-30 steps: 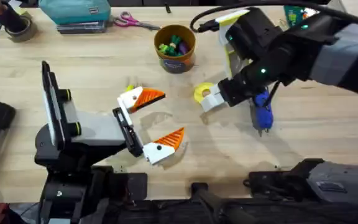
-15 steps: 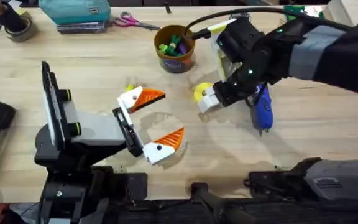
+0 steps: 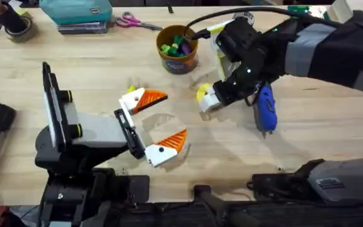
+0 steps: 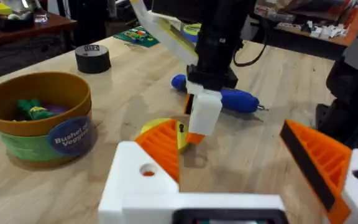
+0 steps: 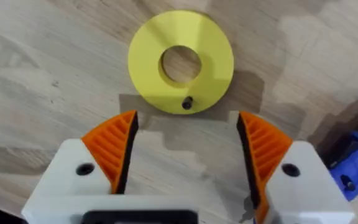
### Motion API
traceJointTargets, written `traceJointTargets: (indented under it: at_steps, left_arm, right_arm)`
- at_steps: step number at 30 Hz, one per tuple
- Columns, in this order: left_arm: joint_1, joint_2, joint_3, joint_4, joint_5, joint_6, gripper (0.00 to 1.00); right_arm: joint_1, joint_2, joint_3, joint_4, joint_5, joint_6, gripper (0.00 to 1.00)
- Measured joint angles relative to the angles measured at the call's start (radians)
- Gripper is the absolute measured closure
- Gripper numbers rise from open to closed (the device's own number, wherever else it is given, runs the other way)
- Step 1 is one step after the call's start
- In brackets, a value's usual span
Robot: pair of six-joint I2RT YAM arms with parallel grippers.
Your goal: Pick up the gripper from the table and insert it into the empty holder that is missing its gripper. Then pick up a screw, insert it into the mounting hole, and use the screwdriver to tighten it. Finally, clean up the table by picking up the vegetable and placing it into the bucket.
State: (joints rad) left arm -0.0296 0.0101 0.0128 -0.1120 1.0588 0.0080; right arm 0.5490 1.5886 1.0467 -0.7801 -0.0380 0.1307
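Shifted slightly toward the bucket [image 3: 177, 48], the right gripper [image 5: 185, 152] now hangs over the yellow disc [image 5: 180, 61], fingers wide, a small screw [image 5: 188, 103] on the disc. Screwdriver [image 3: 265, 109] lies beside it on the worktop [image 3: 93, 69]. Left gripper [image 3: 158, 123] rests wide open.

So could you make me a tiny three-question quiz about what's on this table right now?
1. True or false: the right gripper is open above the yellow disc.
2. What lies next to that disc: A) blue screwdriver B) scissors C) tape roll?
3. Fill in: the cup holds green and ____ toys.

Key: 1 true; 2 A; 3 purple.
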Motion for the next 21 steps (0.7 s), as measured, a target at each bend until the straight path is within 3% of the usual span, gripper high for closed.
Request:
traceJointTargets:
  at_steps: [21]
  left_arm:
    - [0.0, 0.0, 0.0, 0.0, 0.0, 0.0, 0.015]
  right_arm:
    - [0.018, 0.068, 0.061, -0.001, 0.002, 0.0, 0.207]
